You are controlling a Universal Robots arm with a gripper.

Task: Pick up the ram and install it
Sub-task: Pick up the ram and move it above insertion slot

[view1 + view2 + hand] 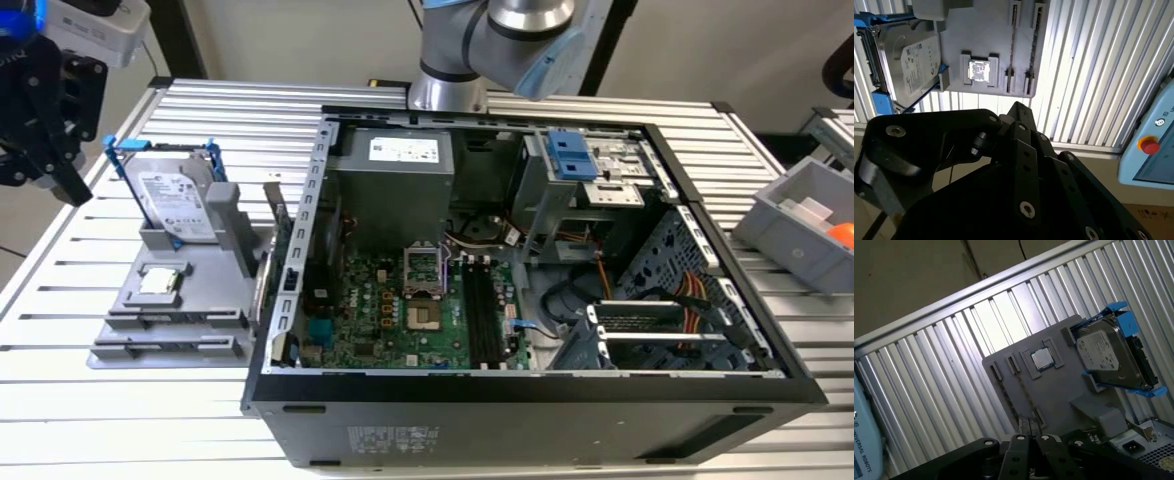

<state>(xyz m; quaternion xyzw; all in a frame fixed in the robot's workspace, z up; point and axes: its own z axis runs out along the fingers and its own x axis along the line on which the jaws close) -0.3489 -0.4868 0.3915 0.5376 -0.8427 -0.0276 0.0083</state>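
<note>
Claw (47,165) hangs black at the exterior view's left edge, near the hard drive (176,198) but apart from it. It is clenched.

Below it lies the counter (134,420), a top of ribbed silver metal slats that run left to right in the exterior view and glare bright in both wrist views. On it rests a flat grey holder (214,295). In the exterior view the holder's two long slots come nearest. Behind them is a small square chip (160,282) in its pocket, then the hard drive, propped up in a blue frame.

The ram (1012,50) appears as a thin dark strip standing on edge in the slot next to the chip. Its long axis follows that slot, parallel to the slats, and its flat sides face the chip and the other slot.

To the exterior view's right of the holder stands an open computer case (534,385) with its motherboard (387,300) facing up, and the arm (507,30) rises behind it. Farther right sits a grey bin (774,215) holding something orange. Past the counter's edge is a pale blue control tablet (1149,170) with a red button, and what looks like dull brown floor (904,280).
</note>
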